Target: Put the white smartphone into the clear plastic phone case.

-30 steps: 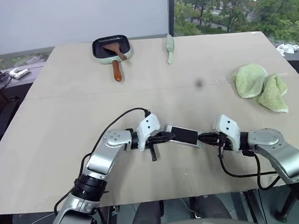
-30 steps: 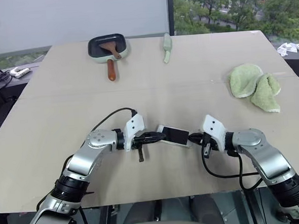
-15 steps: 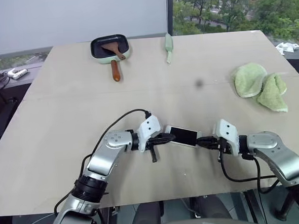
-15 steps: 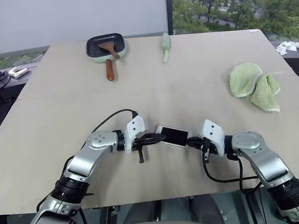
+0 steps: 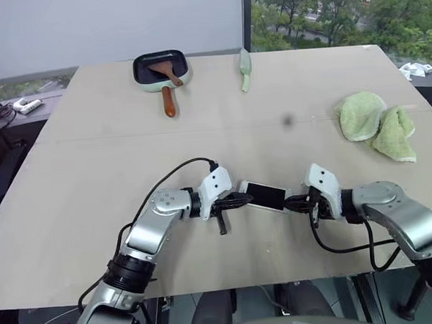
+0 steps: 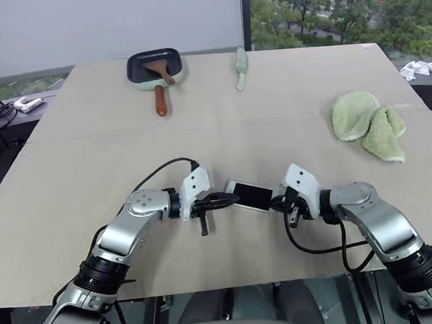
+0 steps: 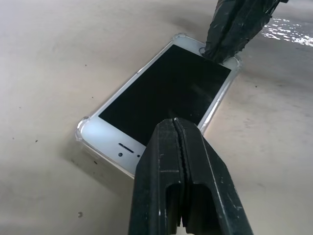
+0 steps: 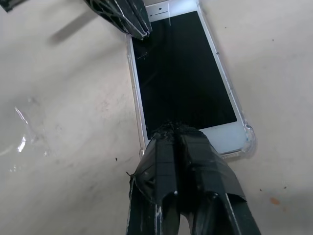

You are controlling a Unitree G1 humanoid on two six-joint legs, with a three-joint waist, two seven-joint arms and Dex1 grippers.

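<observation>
White smartphone [image 7: 164, 93] unmoved in clear case [image 7: 83, 125]; right tool [image 8: 173, 129], closed, nearer; left tool [image 7: 177, 122] closed.

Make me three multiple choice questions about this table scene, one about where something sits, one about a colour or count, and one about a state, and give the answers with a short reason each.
1. Where does the white smartphone lie?
A. Inside the black pan
B. On the table between the two grippers
C. On the green cloths

2. How many green cloths lie at the table's right side?
A. Two
B. Four
C. None

3. How do the fingers of the left gripper stand?
A. Spread wide
B. Clamped around a spoon
C. Shut together

Answers:
1. B, the phone lies flat on the table with the left gripper at one end and the right gripper at the other.
2. A, two pale green cloths lie side by side.
3. C, the left wrist view shows its two black fingers pressed together over the phone, which sits in the clear plastic phone case.
</observation>
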